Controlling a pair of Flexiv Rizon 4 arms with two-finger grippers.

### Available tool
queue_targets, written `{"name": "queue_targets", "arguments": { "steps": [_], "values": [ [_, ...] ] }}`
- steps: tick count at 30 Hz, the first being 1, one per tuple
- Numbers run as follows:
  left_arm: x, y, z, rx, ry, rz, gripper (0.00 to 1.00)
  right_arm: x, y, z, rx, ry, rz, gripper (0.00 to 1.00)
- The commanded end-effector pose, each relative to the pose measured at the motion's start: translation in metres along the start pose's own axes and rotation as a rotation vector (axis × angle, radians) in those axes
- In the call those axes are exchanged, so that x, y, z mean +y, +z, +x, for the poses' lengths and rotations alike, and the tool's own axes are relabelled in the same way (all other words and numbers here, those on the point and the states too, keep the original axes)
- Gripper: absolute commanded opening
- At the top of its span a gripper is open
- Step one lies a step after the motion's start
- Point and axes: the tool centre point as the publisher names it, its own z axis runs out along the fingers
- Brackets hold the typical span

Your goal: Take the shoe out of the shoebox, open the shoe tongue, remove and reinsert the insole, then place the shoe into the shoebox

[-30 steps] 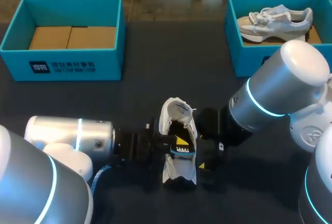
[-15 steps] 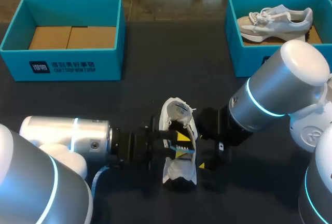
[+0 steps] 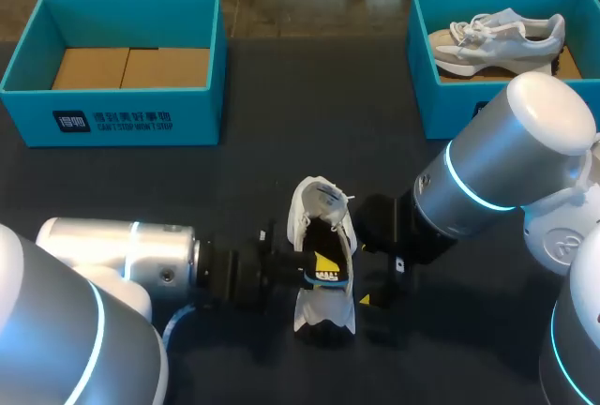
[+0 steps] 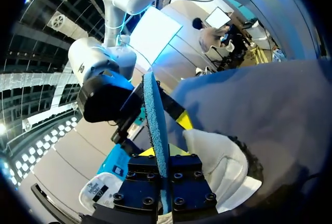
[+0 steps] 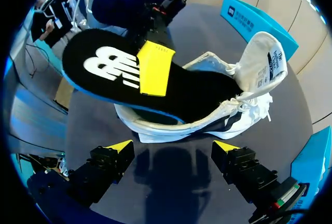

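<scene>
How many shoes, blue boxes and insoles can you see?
Shoes: 2 (white shoe on the table, pale shoe in the right box)
Blue boxes: 2 (left box, right box)
Insoles: 1 (black insole)
Total: 5

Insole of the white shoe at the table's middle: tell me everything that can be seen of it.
The thin black insole has a white logo on its top face and a blue underside and rim, foam-like by its look. The left gripper is shut on its raised end, one yellow fingertip flat on top. Its other end lies inside the white shoe.
</scene>
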Motion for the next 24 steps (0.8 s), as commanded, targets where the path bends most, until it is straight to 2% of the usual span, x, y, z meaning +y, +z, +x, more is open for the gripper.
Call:
{"name": "queue_targets", "arguments": {
  "steps": [1, 8, 13, 14, 15, 18, 20, 24],
  "values": [
    [0.015, 0.014, 0.001, -0.009, 0.027, -0.006, 0.0, 0.0, 0.001, 0.001, -0.003, 0.001, 0.0, 1.0],
    [0.029, 0.017, 0.001, -0.022, 0.073, -0.065, 0.0, 0.0, 0.001, 0.001, -0.003, 0.001, 0.0, 1.0],
    [0.03, 0.011, -0.003, -0.039, 0.06, -0.074, 0.0, 0.0, 0.001, 0.001, -0.003, 0.001, 0.0, 1.0],
    [0.028, 0.01, -0.003, -0.04, 0.056, -0.074, 0.07, 0.0, 0.001, 0.001, -0.003, 0.001, 0.0, 1.0],
    [0.024, 0.007, -0.003, -0.044, 0.039, -0.067, 0.28, 0.0, 0.001, 0.001, -0.003, 0.001, 0.0, 1.0],
    [0.012, -0.001, -0.004, -0.047, 0.025, -0.058, 0.35, 0.0, 0.001, 0.001, -0.003, 0.001, 0.0, 1.0],
    [0.004, -0.005, -0.007, -0.053, 0.018, -0.051, 0.36, 0.0, 0.001, 0.001, -0.003, 0.001, 0.0, 1.0],
    [-0.007, -0.01, -0.009, -0.071, 0.031, -0.047, 0.26, 0.0, 0.001, 0.001, -0.003, 0.001, 0.0, 1.0]
  ]
}}
